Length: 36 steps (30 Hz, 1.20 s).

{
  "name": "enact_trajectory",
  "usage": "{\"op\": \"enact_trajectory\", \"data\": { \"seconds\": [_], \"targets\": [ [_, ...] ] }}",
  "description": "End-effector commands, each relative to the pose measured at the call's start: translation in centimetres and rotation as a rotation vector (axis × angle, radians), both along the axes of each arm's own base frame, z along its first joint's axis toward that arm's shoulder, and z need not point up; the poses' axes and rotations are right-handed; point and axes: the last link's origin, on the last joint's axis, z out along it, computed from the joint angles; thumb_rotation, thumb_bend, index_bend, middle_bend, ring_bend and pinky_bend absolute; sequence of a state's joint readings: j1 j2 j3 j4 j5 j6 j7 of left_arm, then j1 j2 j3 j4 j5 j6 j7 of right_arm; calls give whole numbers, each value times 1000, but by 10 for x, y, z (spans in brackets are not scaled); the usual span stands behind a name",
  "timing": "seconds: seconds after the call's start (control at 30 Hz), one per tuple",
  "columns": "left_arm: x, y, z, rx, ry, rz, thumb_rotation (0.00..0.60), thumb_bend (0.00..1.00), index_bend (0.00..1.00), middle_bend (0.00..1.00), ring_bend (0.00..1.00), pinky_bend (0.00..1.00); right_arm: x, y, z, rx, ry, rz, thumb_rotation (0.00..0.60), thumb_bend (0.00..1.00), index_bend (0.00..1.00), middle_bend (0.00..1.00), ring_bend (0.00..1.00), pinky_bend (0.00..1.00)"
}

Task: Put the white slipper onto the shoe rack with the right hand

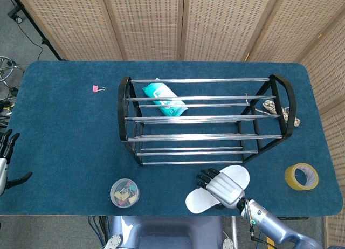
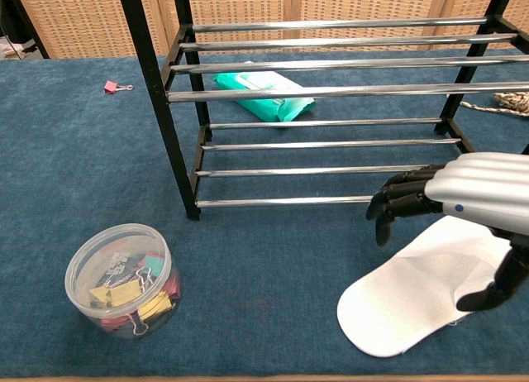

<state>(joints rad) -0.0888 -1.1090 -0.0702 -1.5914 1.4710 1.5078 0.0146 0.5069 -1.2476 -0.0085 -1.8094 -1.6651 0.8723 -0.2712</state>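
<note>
My table (image 1: 64, 130) is covered in blue carpet. On it: shoe rack (image 1: 205, 119) mid-far, white slipper (image 1: 218, 188) near, clip jar (image 1: 125, 192) near left, tape roll (image 1: 301, 175) right, pink clip (image 1: 96, 88) far left.

Middle of the white slipper (image 1: 237, 175) under the right hand (image 1: 222, 186); left hand (image 1: 4, 161) cut by the frame edge.

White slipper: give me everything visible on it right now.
The white slipper is a plain, flat, open-backed slipper that looks like thin fabric, with a strap across its far half. It lies flat on the blue table, angled, in front of the shoe rack and not on it. The right hand hovers over its middle, fingers spread; whether they touch it is unclear.
</note>
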Motion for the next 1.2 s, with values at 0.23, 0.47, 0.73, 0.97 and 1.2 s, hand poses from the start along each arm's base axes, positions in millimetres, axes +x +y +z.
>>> {"op": "enact_trajectory", "data": {
  "seconds": [0.23, 0.47, 0.73, 0.97, 1.2],
  "targets": [
    [0, 0, 0, -1, -3, 2, 600, 0, 0, 0, 0, 0, 6, -6, -12, -27, 16, 18, 600, 19, 318, 202, 150, 178],
    [0, 0, 0, -1, -4, 2, 600, 0, 0, 0, 0, 0, 6, -10, -22, -70, 50, 54, 600, 24, 329, 208, 165, 191],
    [-1, 0, 1, 2, -8, 7, 600, 0, 0, 0, 0, 0, 6, -12, -27, -110, 57, 53, 600, 40, 338, 216, 175, 199],
    [0, 0, 0, -1, -3, 6, 600, 0, 0, 0, 0, 0, 7, -17, -32, -167, 93, 74, 600, 76, 349, 223, 188, 215],
    [-1, 0, 0, 1, -6, 8, 600, 0, 0, 0, 0, 0, -5, -14, -34, -211, 174, 121, 600, 92, 350, 223, 189, 218]
  ]
}}
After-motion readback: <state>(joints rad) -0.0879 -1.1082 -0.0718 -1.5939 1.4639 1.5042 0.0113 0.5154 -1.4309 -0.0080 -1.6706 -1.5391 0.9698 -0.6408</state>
